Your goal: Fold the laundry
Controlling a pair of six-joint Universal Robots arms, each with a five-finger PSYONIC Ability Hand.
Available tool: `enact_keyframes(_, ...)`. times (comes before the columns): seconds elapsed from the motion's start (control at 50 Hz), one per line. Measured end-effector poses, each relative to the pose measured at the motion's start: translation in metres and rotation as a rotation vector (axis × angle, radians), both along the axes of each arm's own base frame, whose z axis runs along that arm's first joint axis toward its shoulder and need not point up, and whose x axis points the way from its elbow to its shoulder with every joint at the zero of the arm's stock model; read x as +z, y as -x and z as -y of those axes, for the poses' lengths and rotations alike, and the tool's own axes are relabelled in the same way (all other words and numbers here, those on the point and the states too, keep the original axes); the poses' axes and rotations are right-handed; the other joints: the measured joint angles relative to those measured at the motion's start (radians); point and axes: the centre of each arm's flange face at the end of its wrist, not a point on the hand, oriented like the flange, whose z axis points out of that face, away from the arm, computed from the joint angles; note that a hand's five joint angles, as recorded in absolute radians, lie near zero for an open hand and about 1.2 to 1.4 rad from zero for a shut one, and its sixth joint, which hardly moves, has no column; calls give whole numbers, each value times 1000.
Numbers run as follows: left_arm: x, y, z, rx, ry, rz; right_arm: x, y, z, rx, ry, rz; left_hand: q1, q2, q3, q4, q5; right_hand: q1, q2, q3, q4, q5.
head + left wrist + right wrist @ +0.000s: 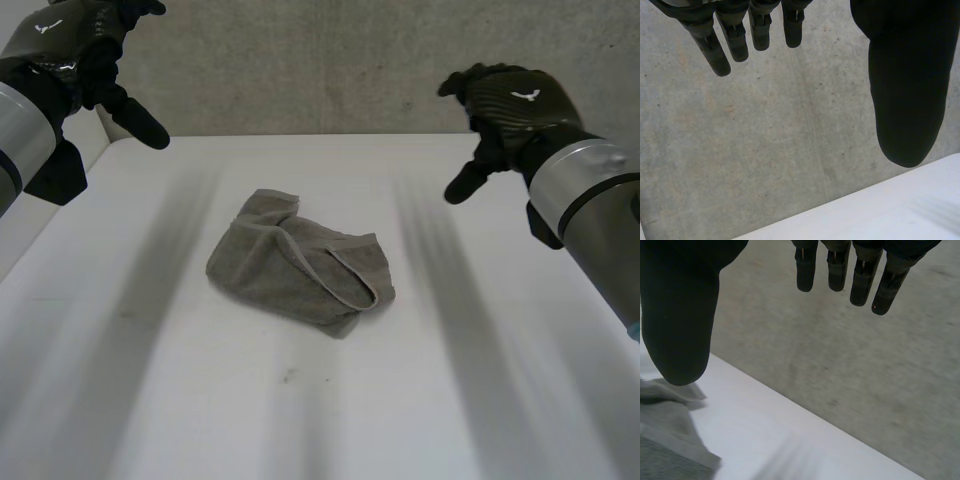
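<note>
**Figure: Crumpled towel at mid-desk, both robot hands raised and empty**

A grey-green towel (300,265) lies bunched in the middle of the white desk (450,400). Its layers overlap, and a hemmed edge loops across its upper surface. The left robot hand (95,50) hangs above the far left corner of the desk, and the right robot hand (505,110) above the far right side. Both are well apart from the towel, which lies between them. In each wrist view the fingers (715,45) hang nearly straight with the thumb held wide of them, so each robot hand is spread and has hold of nothing. The right wrist view catches a rumpled edge of the towel (665,440) beside the thumb. A concrete wall (330,60) stands behind the desk.

Likely faults from this state (judged, not observed):
- Because the layers are stacked, a pinch at the heap may take two thicknesses at once, and the towel would then lift as a bundle rather than open out.
- The looped hem may be mistaken for an outer edge, and pulling on it could twist the cloth further.
- The desk looks smooth, so a one-sided pull may slide the whole towel instead of spreading it.
- Folding before flattening would lock the creases in.

As for containers, the towel sits in none and rests directly on the desk surface.
</note>
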Motion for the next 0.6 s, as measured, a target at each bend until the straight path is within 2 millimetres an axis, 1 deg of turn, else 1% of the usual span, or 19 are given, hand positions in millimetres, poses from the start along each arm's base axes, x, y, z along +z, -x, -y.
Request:
enact_keyframes(0.12, 1, -1, -2, 3, -26, 11, 4, 13, 9, -121, 8, 1, 0, 0, 0, 0, 0, 0, 0, 0, 0, 0)
enact_keyframes(0.26, 1, -1, -4, 1, -47, 19, 6, 17, 12, -163, 24, -25, 0, 0, 0, 0, 0, 0, 0, 0, 0, 0)
enact_keyframes(0.46, -5, 0, -1, -1, -69, 27, 6, 15, 11, -145, 34, -52, 0, 0, 0, -1, 0, 0, 0, 0, 0, -1)
enact_keyframes(0.54, -11, 1, 2, -6, -76, 32, 5, 11, 9, -106, 35, -72, 0, 0, 0, -1, 0, 0, 0, 0, 0, -1)
enact_keyframes(0.6, -20, 5, 9, -12, -81, 41, -2, 5, 7, -36, 21, -137, 0, 0, 0, -1, 0, 0, 0, 0, 0, -1)
